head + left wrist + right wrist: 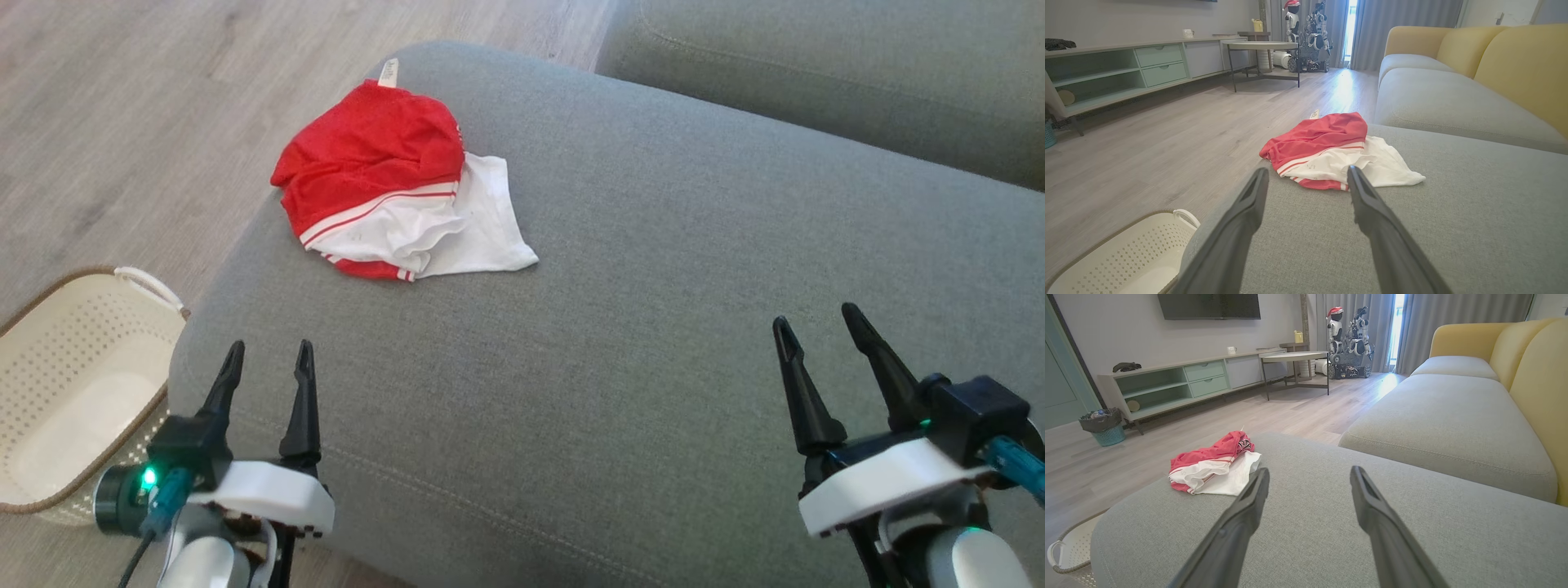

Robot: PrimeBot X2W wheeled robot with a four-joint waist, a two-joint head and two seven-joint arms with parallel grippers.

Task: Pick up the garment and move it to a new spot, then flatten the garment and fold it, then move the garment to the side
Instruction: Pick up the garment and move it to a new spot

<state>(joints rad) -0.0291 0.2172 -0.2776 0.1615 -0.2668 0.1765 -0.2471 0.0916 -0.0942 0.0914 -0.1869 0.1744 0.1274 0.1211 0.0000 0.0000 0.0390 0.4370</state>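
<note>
Here the left gripper (pixel 270 349) sits over the near left corner of a grey sofa cushion (pixel 620 310), its two dark fingers spread apart with nothing between them. The right gripper (pixel 815 317) is over the same cushion's near right part, well apart from the left one, and its fingers also stand wide with nothing held.

Ahead of the left gripper and slightly to its right lies the garment (pixel 384 171), well clear of the fingertips. It is a crumpled red and white heap on the cushion close to its left edge, the red cloth bunched on the far side and the white cloth spilling toward the grippers and to the right. From the right gripper it lies ahead and far to the left.

Just left of the left gripper, down on the wooden floor (pixel 122 98) against the cushion's side, stands a cream perforated basket (pixel 82 343) with a brown rim.

Beyond the right gripper a second grey seat cushion (pixel 816 73) adjoins the first, with yellow backrests (pixel 1535 375) to its right. Far ahead, across the floor, a low pale green console (pixel 1180 379) lines the wall.
</note>
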